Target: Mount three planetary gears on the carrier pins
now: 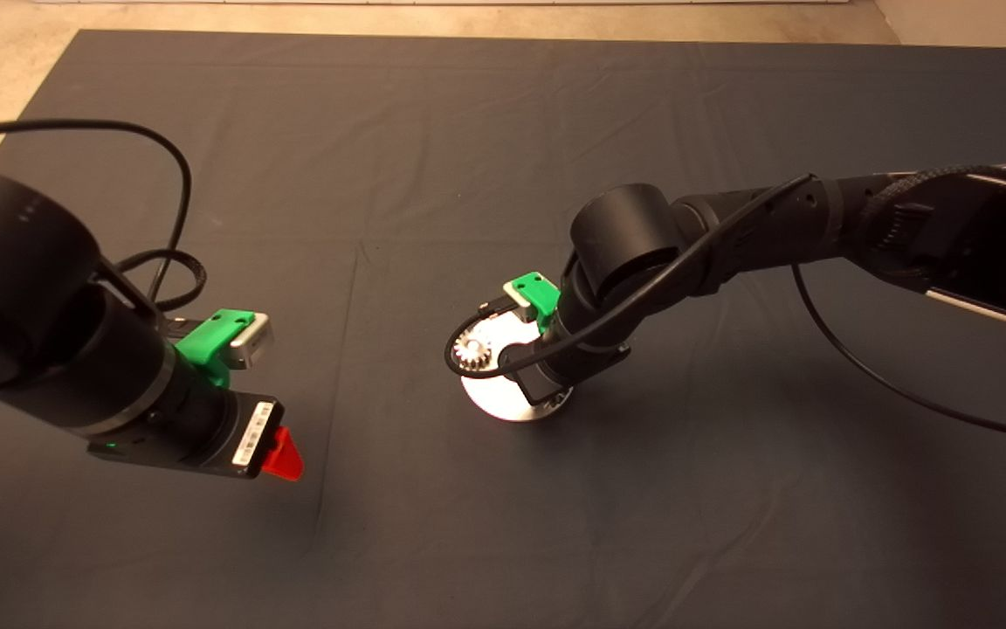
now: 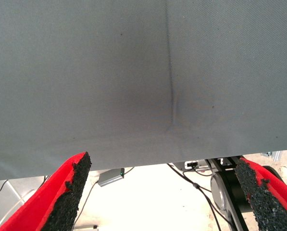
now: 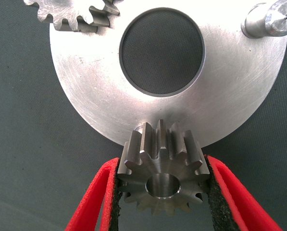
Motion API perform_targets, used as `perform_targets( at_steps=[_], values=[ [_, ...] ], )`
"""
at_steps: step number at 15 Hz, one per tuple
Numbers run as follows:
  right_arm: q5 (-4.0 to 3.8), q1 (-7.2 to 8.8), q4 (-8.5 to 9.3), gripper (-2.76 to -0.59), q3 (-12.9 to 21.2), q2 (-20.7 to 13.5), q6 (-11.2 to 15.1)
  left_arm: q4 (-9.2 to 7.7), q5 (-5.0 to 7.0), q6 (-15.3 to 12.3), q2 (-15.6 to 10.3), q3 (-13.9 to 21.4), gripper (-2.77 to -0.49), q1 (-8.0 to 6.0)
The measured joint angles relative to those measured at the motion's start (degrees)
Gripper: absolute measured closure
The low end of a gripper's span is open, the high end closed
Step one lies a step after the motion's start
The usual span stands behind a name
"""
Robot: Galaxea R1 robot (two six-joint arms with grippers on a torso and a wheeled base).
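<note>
Right wrist view: right pincer pinches a gear over the disc edge; left pincer spread, idle above the mat.

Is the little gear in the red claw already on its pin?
Not yet. The right claw is shut on the gear, whose centre hole is empty, right at the disc's rim. The left claw waits open.

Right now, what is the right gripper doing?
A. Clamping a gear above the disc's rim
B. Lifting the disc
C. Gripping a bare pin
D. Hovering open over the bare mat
A: in the right wrist view the right gripper has its pads pressed on both sides of a planetary gear at the edge of the disc.
</note>
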Motion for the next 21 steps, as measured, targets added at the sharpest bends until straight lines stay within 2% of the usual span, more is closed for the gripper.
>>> perform_targets(
  at_steps=[7,15,17,18,21],
  values=[
    [-0.02,-0.11,0.0,-1.01,0.0,0.06,-0.01,-0.17,-0.01,0.0,0.0,0.0,-2.18,0.0],
    [-0.41,-0.34,0.0,-1.02,0.0,1.0,-0.04,-0.39,-0.01,0.0,0.0,0.0,-2.18,0.0],
    [-0.21,-0.8,0.0,-1.01,0.0,1.41,-0.06,-0.39,0.01,0.0,0.0,0.0,-2.18,0.0],
    [-0.38,-0.91,-0.01,-1.01,0.0,1.46,-0.06,-0.39,-0.01,0.0,0.0,0.02,-2.18,0.0],
    [-0.27,-1.35,-0.09,-1.01,-0.07,1.44,-0.06,-0.39,-0.01,0.01,0.0,0.07,-2.18,0.0]
  ],
)
